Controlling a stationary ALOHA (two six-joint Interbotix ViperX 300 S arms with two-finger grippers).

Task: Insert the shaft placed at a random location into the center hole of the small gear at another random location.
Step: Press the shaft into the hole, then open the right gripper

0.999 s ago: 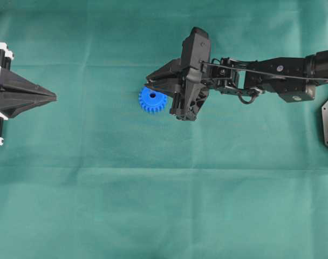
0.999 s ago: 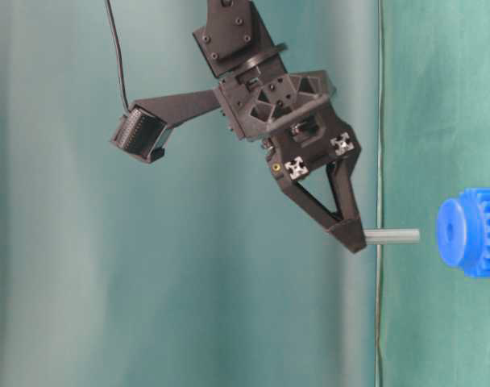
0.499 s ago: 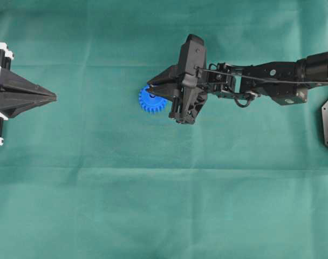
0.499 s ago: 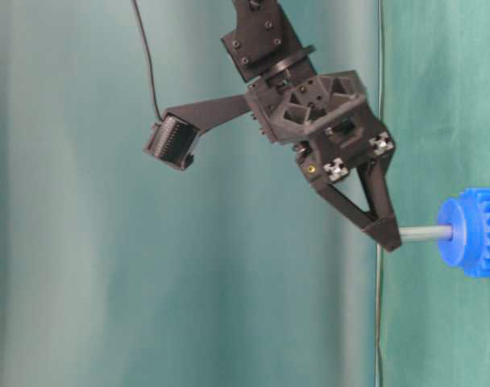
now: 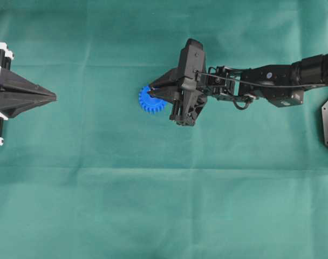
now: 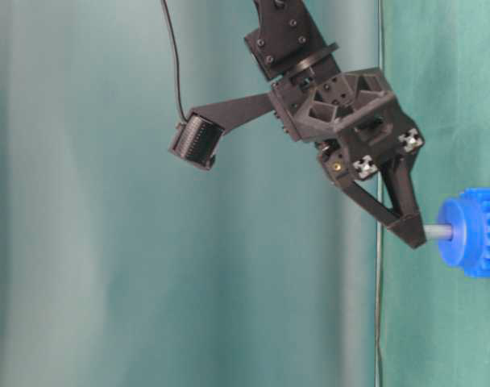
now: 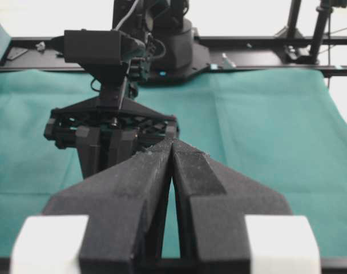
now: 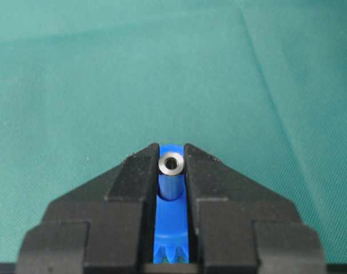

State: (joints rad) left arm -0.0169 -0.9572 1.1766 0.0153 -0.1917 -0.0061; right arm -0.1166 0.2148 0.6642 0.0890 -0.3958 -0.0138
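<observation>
Right tool (image 6: 413,234): clamped on the shaft (image 6: 438,231), holding it in line with the hole.
Shaft: tip entering the small gear (image 6: 473,232) at its hub.
Gear: flat on the counter (image 5: 153,205), hub upward.
Left tool (image 5: 48,97): closed, empty, parked well apart.

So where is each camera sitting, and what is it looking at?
Overhead: above, looking down at the green cloth; both arms show, the right tool over the small gear.
Table-level: low, side-on; right tool pushing the shaft into the gear.
Left wrist: behind the shut left tool, facing the right arm.
Right wrist: behind the right tool, seeing the shaft's end.
Overhead, table-level and right wrist share the gear.
</observation>
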